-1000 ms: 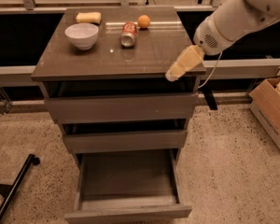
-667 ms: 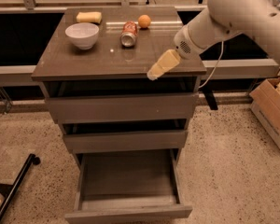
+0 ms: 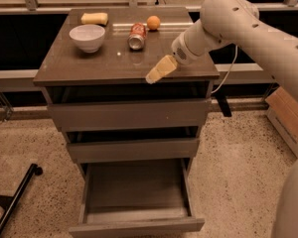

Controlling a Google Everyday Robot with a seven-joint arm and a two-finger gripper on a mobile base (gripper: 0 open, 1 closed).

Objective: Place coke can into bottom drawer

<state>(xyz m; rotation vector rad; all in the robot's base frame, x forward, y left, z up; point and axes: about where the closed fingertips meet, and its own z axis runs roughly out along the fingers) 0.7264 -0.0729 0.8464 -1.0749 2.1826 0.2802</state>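
Leftward travel of the gripper [image 3: 153,76] along the front of the cabinet top [image 3: 89,63] was noted since the earlier frames; it was held just above the front edge, its opening not discernible. Coke can [image 3: 137,35] was recorded lying on the top between white bowl [image 3: 87,36] and orange [image 3: 153,22], yellow sponge [image 3: 95,18] behind. Bottom drawer [image 3: 136,187] was seen pulled out over speckled floor [image 3: 238,172].

The robot's smooth white tubular arm [image 3: 253,31] has rounded joints and a row of small dark holes along its shell. Its bulbous white wrist [image 3: 188,46] carries a grey dotted patch, and a thin pale cable [image 3: 227,72] hangs beside it. The cream-yellow tapered gripper [image 3: 160,69] sits at the wrist's end, over the front of the brown cabinet top [image 3: 89,63].
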